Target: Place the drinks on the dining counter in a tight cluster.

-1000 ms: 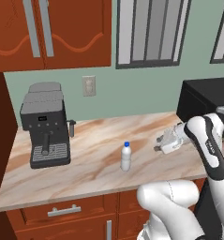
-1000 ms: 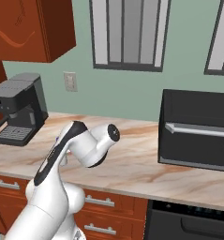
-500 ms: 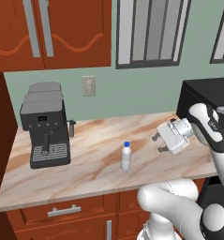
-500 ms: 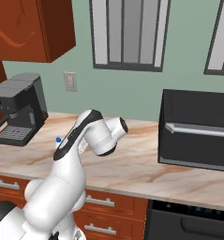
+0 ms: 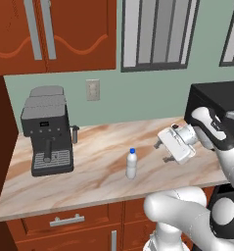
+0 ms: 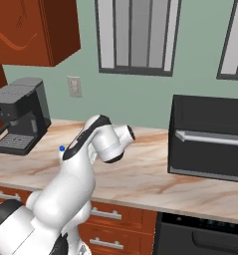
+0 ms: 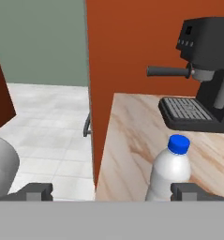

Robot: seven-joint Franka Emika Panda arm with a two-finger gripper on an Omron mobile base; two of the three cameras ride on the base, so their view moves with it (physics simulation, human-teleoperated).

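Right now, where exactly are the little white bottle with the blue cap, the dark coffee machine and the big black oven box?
small white bottle with blue cap (image 5: 131,166): left base view, its body.
dark grey coffee machine (image 5: 45,130): left base view, its front panel.
black countertop oven (image 6: 209,139): right base view, its door.

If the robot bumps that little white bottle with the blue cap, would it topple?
Probably. The white bottle stands upright, tall and narrow on a small base, so a high nudge would likely tip it. Its round body would then likely roll across the smooth marble counter. It looks rigid.

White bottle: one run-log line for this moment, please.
gripper: open, empty | white bottle: upright on counter, untouched | coffee machine: beside
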